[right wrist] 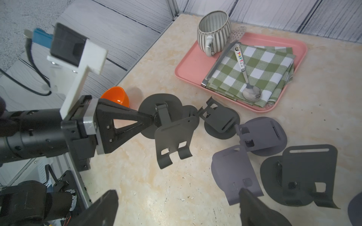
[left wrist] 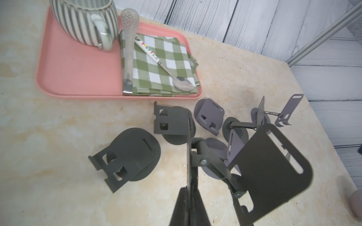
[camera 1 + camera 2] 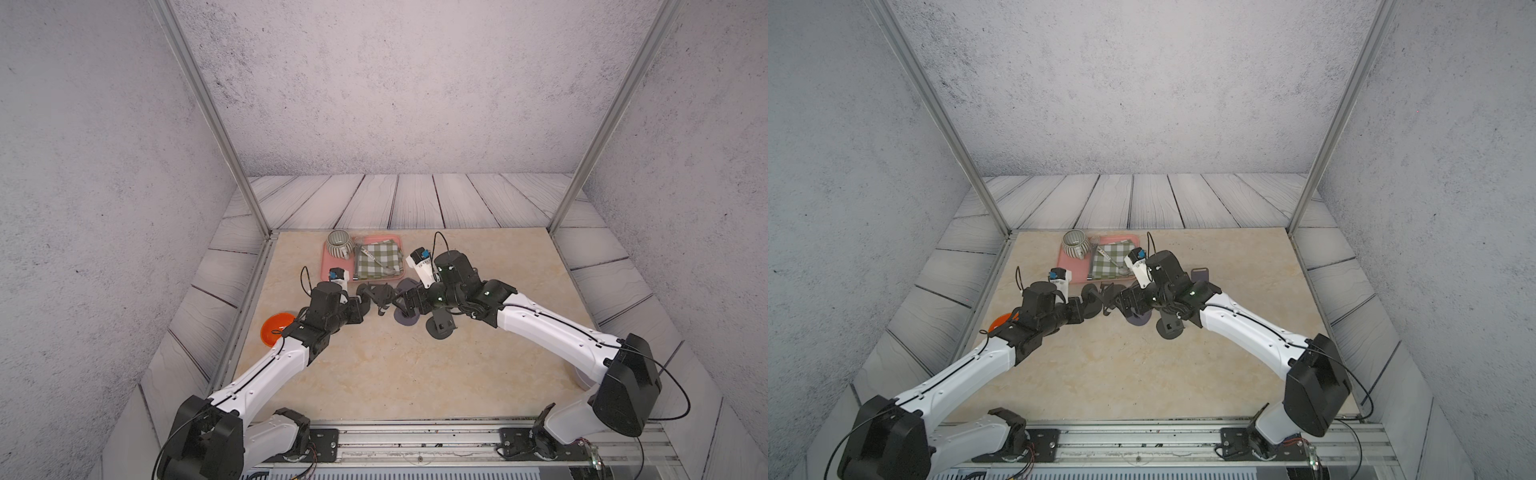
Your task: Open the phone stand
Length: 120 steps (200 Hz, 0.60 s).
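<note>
The phone stand (image 1: 172, 133), a dark grey folding one of thin sheet metal, hangs clear of the beige marbled table (image 1: 156, 185). Its round base (image 1: 148, 103) is pinched between the closed jaws of the left gripper (image 1: 150, 119). The short hinged arm (image 1: 164, 116) and slotted plate drop away just past those jaws, with the hooked lip (image 1: 185, 153) lowest.

My right gripper (image 1: 177, 192) stands wide open with nothing between its jaws. The stand is ahead of them and apart.

I judge both hinges are already partly unfolded, but I cannot tell whether they are open far enough to carry a phone. If the plate needs more angle, I would:

- Keep the left jaws clamped hard on the base.
- Bring the right jaws up to the plate's side edge, near the lip, and close across the thin sheet.
- Swing the plate in an arc about its hinge pin rather than pulling straight, because a straight pull would likely twist the base out of the left jaws.

Two things sit close under the right jaws: a folded lilac-grey sheet-metal stand (image 1: 235, 172) and another dark grey one (image 1: 303, 172). I would therefore approach from above and keep the fingers high. The bare patch of table below and between the two sets of jaws looks like the best place to set the stand down, base flat. It is well short of the pink plastic tray (image 1: 188, 68) beyond.
</note>
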Available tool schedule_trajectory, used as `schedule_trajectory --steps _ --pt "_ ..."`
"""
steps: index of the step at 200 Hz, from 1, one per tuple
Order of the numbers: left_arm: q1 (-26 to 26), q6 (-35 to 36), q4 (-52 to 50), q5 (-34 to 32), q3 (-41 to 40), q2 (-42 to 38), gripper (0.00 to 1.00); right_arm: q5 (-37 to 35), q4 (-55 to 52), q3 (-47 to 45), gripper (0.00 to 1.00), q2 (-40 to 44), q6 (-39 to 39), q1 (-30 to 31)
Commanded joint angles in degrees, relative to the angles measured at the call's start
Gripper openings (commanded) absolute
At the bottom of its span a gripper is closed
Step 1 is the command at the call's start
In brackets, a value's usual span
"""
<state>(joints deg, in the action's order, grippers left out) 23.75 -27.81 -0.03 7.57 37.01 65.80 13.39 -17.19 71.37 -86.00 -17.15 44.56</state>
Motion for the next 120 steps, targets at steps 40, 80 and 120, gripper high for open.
schedule_trajectory --steps 40,80,120 --pt "0.2 -0.4 2.4 5.7 -0.1 0.4 0.00 3.7 4.4 -2.1 0.99 -2.4 -0.6 0.0" --pt "0.2 -2.0 7.9 12.0 -2.2 -0.5 0.00 4.1 5.8 -1.9 0.99 -4.3 -1.1 0.0" --pt "0.2 -3.3 9.9 14.1 -3.4 -1.9 0.00 3.7 6.0 -1.5 0.99 -4.8 -1.1 0.0"
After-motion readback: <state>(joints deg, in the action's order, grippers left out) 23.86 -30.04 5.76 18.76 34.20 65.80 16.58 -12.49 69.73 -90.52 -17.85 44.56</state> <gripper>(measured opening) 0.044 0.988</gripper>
